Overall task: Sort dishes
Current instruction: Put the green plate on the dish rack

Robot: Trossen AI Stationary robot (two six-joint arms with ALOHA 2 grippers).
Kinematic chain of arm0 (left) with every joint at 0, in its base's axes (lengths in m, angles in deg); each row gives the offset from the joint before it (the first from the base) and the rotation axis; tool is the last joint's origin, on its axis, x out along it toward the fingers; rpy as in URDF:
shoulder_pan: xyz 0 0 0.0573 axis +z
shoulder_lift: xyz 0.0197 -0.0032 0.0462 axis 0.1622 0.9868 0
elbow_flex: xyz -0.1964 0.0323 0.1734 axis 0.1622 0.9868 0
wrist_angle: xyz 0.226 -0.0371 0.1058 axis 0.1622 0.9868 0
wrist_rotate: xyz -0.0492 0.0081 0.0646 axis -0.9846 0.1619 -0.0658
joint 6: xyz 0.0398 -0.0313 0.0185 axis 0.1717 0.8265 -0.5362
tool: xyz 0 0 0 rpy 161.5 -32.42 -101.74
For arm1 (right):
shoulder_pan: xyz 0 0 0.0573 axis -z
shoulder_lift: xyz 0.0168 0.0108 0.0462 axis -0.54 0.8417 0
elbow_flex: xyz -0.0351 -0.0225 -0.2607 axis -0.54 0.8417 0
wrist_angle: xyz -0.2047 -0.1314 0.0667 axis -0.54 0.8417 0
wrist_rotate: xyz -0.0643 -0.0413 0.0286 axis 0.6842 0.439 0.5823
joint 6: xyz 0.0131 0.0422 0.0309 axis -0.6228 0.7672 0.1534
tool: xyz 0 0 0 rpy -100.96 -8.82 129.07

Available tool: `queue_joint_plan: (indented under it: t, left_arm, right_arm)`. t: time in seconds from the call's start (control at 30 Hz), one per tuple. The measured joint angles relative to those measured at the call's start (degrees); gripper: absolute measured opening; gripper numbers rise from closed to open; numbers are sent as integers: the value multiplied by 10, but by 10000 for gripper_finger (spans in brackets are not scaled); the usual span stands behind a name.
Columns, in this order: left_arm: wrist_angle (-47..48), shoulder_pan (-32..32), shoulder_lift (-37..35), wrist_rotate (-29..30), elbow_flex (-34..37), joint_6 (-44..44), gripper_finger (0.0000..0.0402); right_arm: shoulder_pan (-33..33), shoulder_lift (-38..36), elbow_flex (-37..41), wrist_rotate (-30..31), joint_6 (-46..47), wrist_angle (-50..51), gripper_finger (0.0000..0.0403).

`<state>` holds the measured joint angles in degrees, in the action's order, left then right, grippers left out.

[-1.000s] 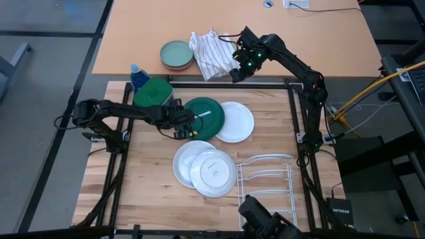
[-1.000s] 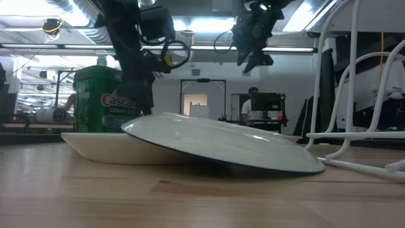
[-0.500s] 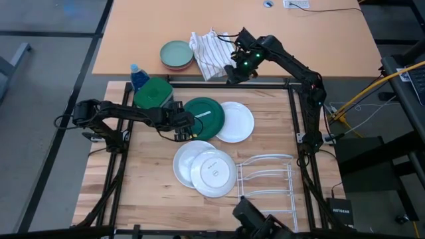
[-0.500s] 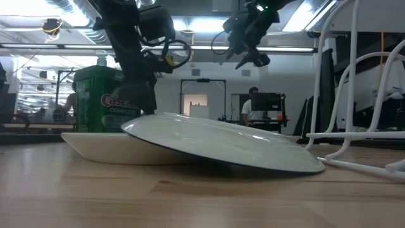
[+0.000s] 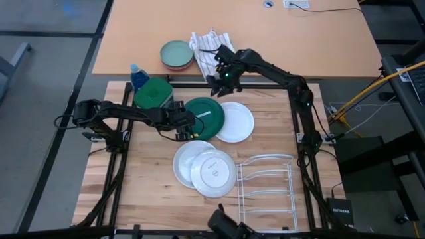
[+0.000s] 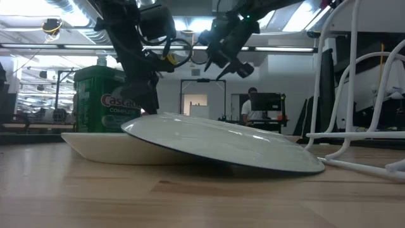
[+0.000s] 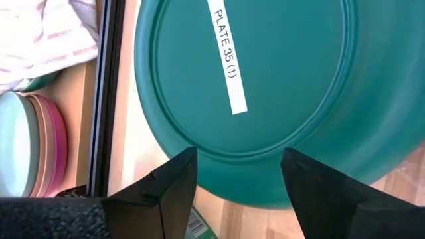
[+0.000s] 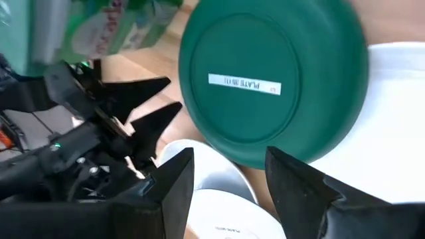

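Note:
The dark green plate (image 5: 206, 117) lies face down on the table with a label on its base. Its right edge lies over a plain white plate (image 5: 238, 122). Nearer, the smaller stamped plate (image 5: 212, 174) leans on the second white plate (image 5: 186, 159); its blue patterned face is hidden. My left gripper (image 5: 188, 126) is open and low at the green plate's left rim (image 7: 232, 156). My right gripper (image 5: 218, 85) is open and empty, high above the table's far edge. In its wrist view it looks down on the green plate (image 8: 265, 79). My left gripper's open fingers (image 7: 174, 180) stand at the green plate's left rim, pointing steeply down, coming from the table's left side. I cannot tell whether they touch the plate.
A green-lidded jar (image 5: 153, 93) and a blue bottle (image 5: 137, 74) stand at the far left, close behind my left arm. A white wire dish rack (image 5: 265, 186) stands near right. On the far table lie a pale green dish on a pinkish one (image 5: 176, 54) and a striped towel (image 5: 206, 48).
My right gripper has swung from over the striped towel toward the table's left and near side, ending above the far edge close to the green plate. It has stayed open.

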<state>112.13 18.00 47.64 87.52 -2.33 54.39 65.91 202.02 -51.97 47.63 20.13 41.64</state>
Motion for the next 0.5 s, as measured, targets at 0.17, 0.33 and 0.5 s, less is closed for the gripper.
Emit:
queue_joint_plan:
  t: [0.17,0.33,0.5]
  left_arm:
    - [34,0,0,-27,0,18,210]
    - [98,-9,0,-61,0,42,210]
    - [126,-25,0,-94,5,49,210]
  right_arm:
    - [-3,14,0,12,-6,2,186]
    - [-2,25,0,33,-7,1,186]
    - [-2,40,0,49,-8,5,186]
